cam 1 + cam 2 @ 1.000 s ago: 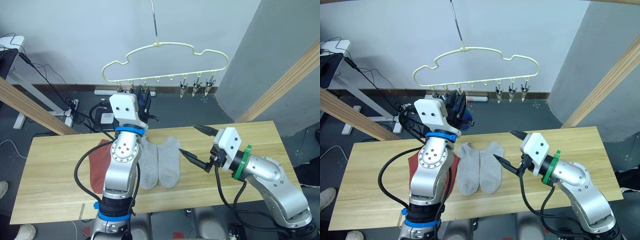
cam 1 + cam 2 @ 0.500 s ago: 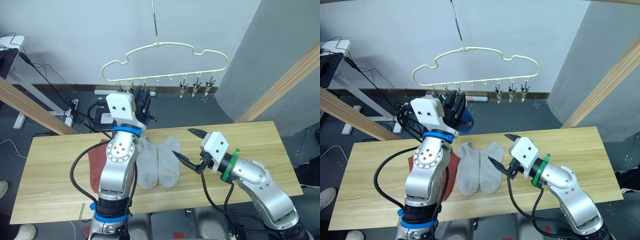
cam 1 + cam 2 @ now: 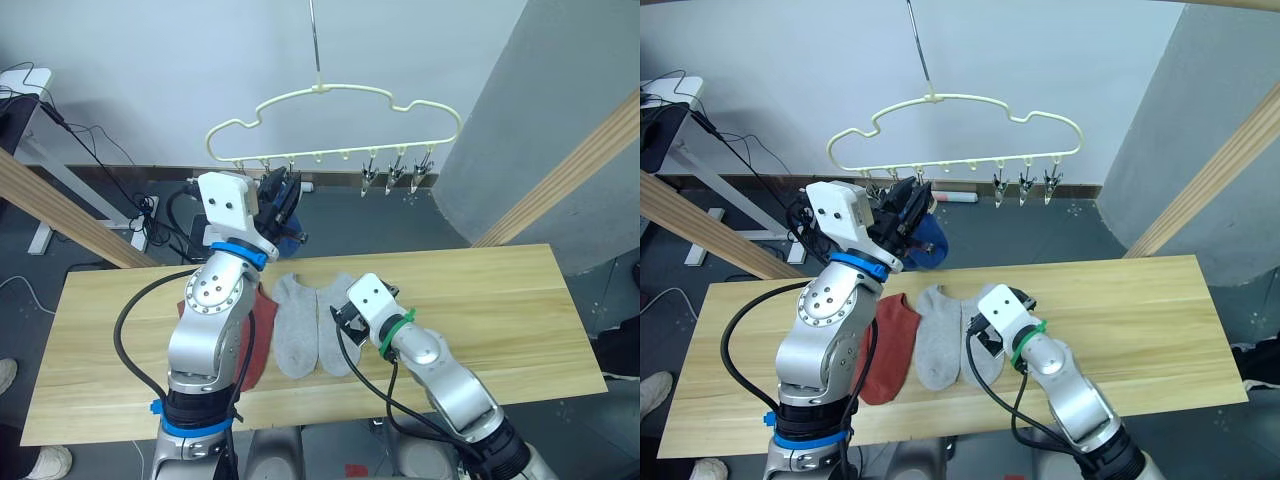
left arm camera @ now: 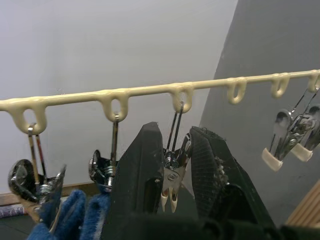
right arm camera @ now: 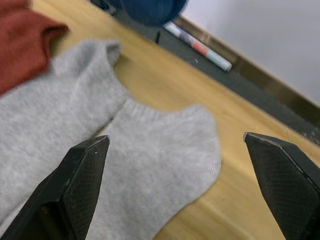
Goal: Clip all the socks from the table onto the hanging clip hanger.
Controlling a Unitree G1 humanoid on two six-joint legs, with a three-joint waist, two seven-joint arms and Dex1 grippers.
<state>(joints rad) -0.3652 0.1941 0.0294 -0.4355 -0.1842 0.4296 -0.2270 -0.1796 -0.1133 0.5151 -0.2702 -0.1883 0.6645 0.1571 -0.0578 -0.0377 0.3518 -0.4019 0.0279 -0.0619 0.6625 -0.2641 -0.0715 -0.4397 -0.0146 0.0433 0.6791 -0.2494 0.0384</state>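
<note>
Grey sock (image 5: 150, 165) beneath spread right end effector (image 5: 182, 187), on table (image 5: 240, 210)

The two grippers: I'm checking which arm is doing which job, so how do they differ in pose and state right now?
The left gripper is raised to the clip hanger, its fingers closed around a metal clip. The right gripper is low over the table, fingers spread wide above a grey sock and holding nothing. Blue sock fabric hangs beside the left gripper. Both have two black fingers.
</note>
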